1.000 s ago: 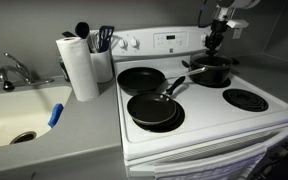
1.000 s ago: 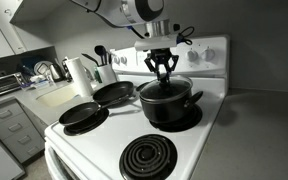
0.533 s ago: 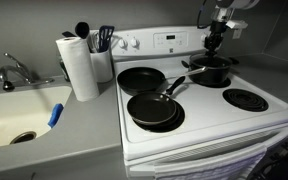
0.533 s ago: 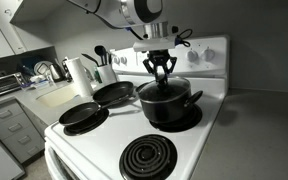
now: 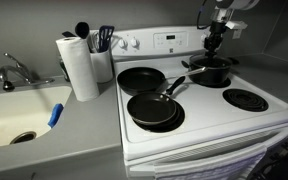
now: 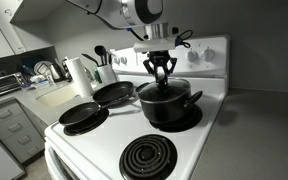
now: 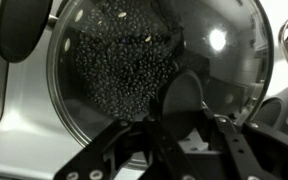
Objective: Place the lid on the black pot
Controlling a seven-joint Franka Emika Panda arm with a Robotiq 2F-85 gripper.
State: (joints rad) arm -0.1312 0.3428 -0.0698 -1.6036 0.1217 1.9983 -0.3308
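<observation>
The lid (image 7: 124, 60) is seen seated on the black pot (image 6: 170, 108), at 2 o'clock on the stove (image 5: 199, 127). The hand (image 6: 162, 84) is positioned at lid centre, clamped on the knob.

You had no text you could read in any view; the markings on the stove's control panel (image 5: 169, 41) were too small.

Clear glass lid (image 7: 124, 60), metal-rimmed with a dark centre knob, sits level atop the deep black pot (image 6: 167, 105), at the stovetop's (image 5: 209, 110) two o'clock in an exterior view.
</observation>
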